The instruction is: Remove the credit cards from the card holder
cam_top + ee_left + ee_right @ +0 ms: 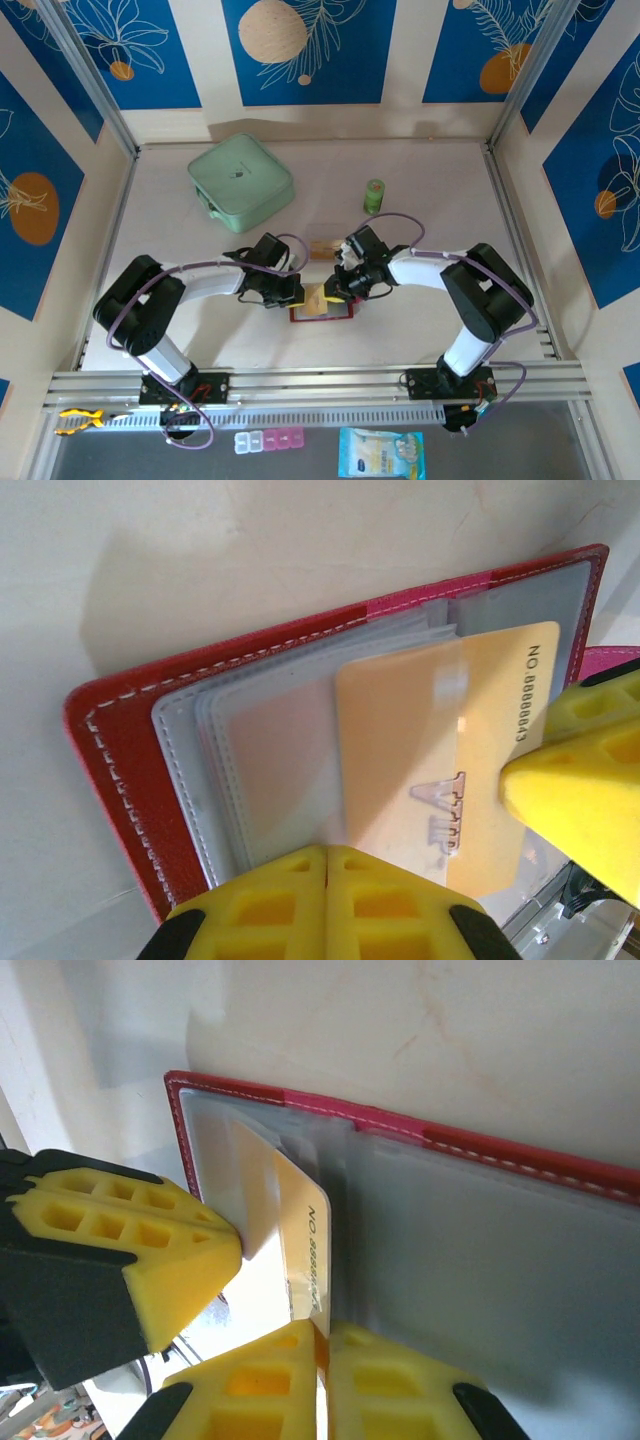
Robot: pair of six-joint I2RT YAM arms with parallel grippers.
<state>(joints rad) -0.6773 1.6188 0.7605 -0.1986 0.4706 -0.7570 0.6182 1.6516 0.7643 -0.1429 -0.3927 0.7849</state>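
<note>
- The card holder (322, 317) lies open and flat on the table (400, 335), towards the near edge. It sits between the two arms and well apart from the mint-green case (240, 182).
- Its cover is dark red and leather-like, with pale stitching along the rim. One stretch of the border looks pinker in the wrist views.
- Inside is a stack of greyish clear sleeves (250, 770), fanned a little so that their edges show one behind another.
- A yellow-orange card (440, 750) sticks partway out of a sleeve. It bears raised "VIP" letters and a printed number along one long edge.
- The right gripper (322, 1332) is pinched narrow on the card's edge, with an orange sliver showing between its yellow pads.
- The left gripper (325, 855) has its jaws pressed together at the sleeves' edge. I cannot tell whether a sleeve is caught between them.
</note>
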